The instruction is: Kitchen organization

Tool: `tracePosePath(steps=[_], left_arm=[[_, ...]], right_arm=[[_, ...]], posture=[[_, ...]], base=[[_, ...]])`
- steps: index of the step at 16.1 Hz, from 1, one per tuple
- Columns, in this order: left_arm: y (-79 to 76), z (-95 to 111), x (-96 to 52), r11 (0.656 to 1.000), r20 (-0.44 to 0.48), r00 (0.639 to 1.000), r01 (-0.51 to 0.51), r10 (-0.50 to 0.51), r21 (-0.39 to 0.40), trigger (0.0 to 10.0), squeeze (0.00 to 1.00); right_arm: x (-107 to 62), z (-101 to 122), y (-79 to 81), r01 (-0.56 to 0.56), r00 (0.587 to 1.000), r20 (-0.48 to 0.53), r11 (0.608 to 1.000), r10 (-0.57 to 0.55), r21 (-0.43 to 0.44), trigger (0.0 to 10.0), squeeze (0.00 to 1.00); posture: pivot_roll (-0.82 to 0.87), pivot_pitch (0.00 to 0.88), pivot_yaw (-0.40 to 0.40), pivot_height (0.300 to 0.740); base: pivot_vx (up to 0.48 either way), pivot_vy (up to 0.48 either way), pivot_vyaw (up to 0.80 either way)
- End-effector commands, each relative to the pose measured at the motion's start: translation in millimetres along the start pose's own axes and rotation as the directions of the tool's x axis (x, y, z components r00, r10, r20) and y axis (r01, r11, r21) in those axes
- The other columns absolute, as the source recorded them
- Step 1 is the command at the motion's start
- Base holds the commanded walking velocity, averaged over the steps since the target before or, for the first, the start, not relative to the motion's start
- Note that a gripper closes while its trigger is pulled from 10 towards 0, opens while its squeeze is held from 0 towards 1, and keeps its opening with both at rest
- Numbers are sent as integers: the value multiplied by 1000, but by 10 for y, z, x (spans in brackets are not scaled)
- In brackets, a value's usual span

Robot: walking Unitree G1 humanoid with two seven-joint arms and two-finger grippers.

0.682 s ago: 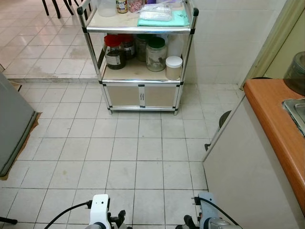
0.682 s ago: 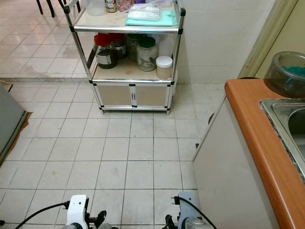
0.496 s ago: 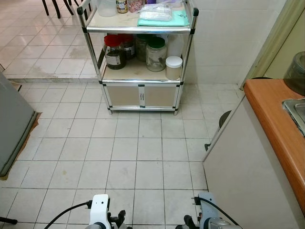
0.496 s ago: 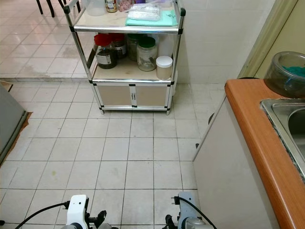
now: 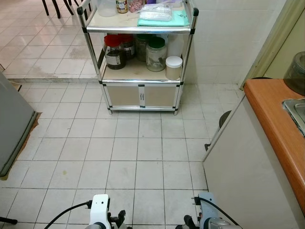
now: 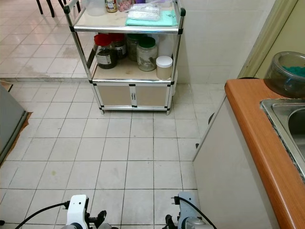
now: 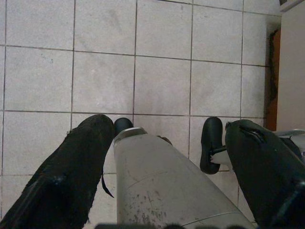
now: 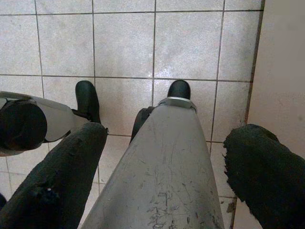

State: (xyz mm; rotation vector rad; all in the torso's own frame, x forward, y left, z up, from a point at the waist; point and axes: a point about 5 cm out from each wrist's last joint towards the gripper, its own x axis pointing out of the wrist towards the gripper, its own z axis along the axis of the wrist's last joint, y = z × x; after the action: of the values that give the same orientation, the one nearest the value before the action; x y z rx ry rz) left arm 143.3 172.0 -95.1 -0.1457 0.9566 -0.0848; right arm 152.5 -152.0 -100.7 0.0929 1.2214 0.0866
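Walk straight across the tiles to the far rack (image 5: 139,71), where the jars (image 5: 156,53) sit on the middle shelf; both grippers, left (image 7: 164,157) and right (image 8: 162,167), hang low, jaws apart and empty. Skirt the worktop (image 6: 259,143) on your right.

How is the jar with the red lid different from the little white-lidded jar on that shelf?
The red-lidded jar is bigger and holds something dark; the white-lidded jar is shorter and pale all over. The red-lidded jar stands at the left end of the middle shelf, the white-lidded jar at the right front corner. Both stand upright with lids on, on the same shelf.
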Motion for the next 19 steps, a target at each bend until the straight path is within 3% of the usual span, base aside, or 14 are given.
tracePosePath(steps=[1,2,4,5,8,11,12,13,14,15,16,18,19], left_arm=[[-159,425,199,986,-209,973,-65,97,155,10000,0],[-159,425,199,986,-209,973,-65,97,155,10000,0],[-150,279,176,971,-233,962,-86,140,224,10000,0],[-142,266,172,969,-233,961,-93,147,228,10000,0],[-139,329,185,966,-212,964,-110,161,233,10000,0],[-90,513,202,965,-109,976,-162,187,208,10000,0],[-57,640,203,959,-29,981,-180,191,217,10000,106],[-46,710,201,957,14,982,-186,188,224,10000,329],[-48,1003,176,959,177,974,-176,139,220,10000,1000],[-54,1075,162,962,220,968,-169,121,216,10000,1000],[-51,1348,47,951,381,922,-179,73,252,10000,941],[-60,1599,-148,953,513,858,-177,27,245,10000,867],[-62,1690,-244,946,569,822,-201,21,255,10000,749]], right_arm=[[-98,382,-409,222,973,52,974,-224,37,10000,0],[-98,382,-409,222,973,52,974,-224,37,10000,0],[-60,339,-266,178,983,78,967,-166,-181,10000,0],[-57,330,-256,174,984,78,964,-161,-201,10000,0],[-62,384,-253,182,981,101,966,-165,-186,10000,0],[-89,602,-228,169,971,199,974,-137,-154,10000,0],[-109,728,-180,135,963,256,974,-86,-180,10000,361],[-121,785,-162,123,957,283,975,-66,-188,10000,910],[-183,971,-150,75,933,359,978,0,-196,10000,1000],[-199,1008,-155,68,927,375,977,13,-201,10000,1000],[-290,1158,-163,51,886,462,979,46,-196,10000,1000],[-484,1366,-40,-29,783,607,982,139,-188,10000,1000],[-595,1445,26,-34,726,667,978,166,-206,10000,1000]], posture=[[-43,0,-11,740],[-43,0,-11,740],[-54,0,11,740],[-54,0,11,740],[-54,0,10,740],[-59,0,19,740],[-65,0,22,740],[-72,0,26,740],[-78,0,27,740],[-79,0,26,740],[-78,0,25,740],[-80,0,31,740],[-84,0,33,740]], base=[[0,0,0],[0,0,0],[0,0,0],[0,0,0],[0,0,0],[0,0,0],[0,0,0],[0,0,0],[0,0,0],[0,0,0],[0,0,0],[0,0,0],[0,0,0]])
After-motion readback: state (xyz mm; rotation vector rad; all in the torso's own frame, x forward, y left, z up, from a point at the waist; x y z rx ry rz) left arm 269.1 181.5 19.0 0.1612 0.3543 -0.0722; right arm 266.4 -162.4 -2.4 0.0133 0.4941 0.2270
